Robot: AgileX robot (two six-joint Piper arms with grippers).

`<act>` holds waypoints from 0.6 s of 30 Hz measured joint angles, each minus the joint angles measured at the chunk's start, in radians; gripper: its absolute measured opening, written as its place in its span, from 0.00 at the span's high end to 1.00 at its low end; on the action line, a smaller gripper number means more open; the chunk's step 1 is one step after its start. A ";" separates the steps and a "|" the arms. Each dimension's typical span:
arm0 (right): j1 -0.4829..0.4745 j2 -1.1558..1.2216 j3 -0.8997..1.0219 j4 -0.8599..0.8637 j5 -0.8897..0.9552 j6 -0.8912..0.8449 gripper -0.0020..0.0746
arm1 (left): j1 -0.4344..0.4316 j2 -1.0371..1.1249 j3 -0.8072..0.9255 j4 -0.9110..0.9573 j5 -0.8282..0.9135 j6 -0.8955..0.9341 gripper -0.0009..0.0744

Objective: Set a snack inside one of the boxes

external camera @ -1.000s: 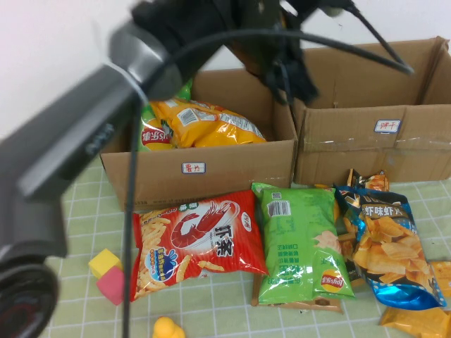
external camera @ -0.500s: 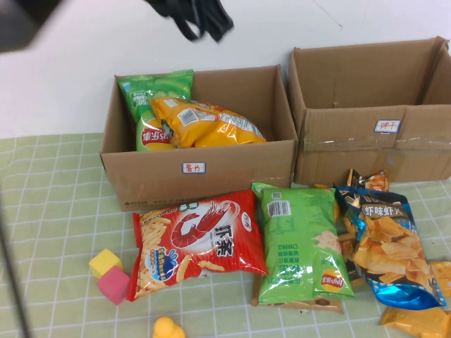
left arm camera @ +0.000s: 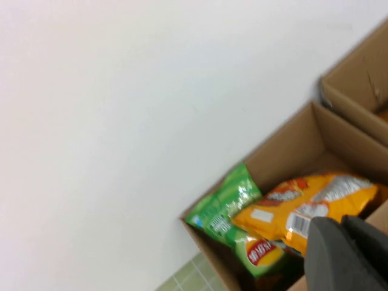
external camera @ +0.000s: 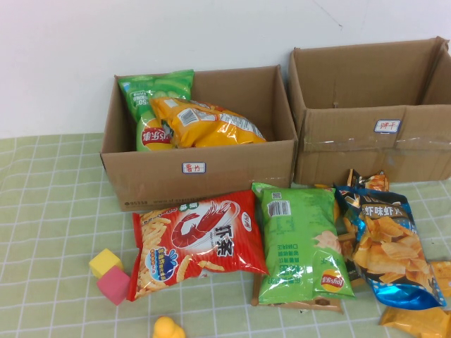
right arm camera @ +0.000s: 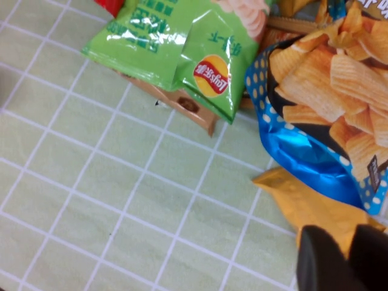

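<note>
— Lying in the left-hand cardboard box point(external camera: 211, 172), the one with the small white label, is the yellow-orange snack bag point(external camera: 204, 125); a green bag point(external camera: 151, 95) is leaning behind it.

— Where are the grippers sitting?

— The left gripper point(left arm camera: 345, 254) is raised high, off to the side of that box, its fingers pressed together and holding nothing. The right gripper point(right arm camera: 345, 257) is hovering low over the checked cloth point(right arm camera: 121, 200), just beside an orange packet point(right arm camera: 309, 206) and the blue chip bag point(right arm camera: 327, 127). Its fingers seem nearly closed, though I cannot tell for certain.
</note>
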 joint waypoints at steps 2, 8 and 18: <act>0.000 0.000 0.000 0.002 0.000 -0.012 0.88 | 0.000 -0.045 0.009 0.000 0.000 0.000 0.99; 0.000 0.000 0.000 0.064 0.004 -0.122 0.97 | 0.000 -0.251 0.262 0.000 -0.052 -0.041 0.99; 0.000 0.000 0.000 0.203 0.010 -0.329 0.98 | 0.000 -0.692 1.135 0.021 -0.614 -0.130 0.99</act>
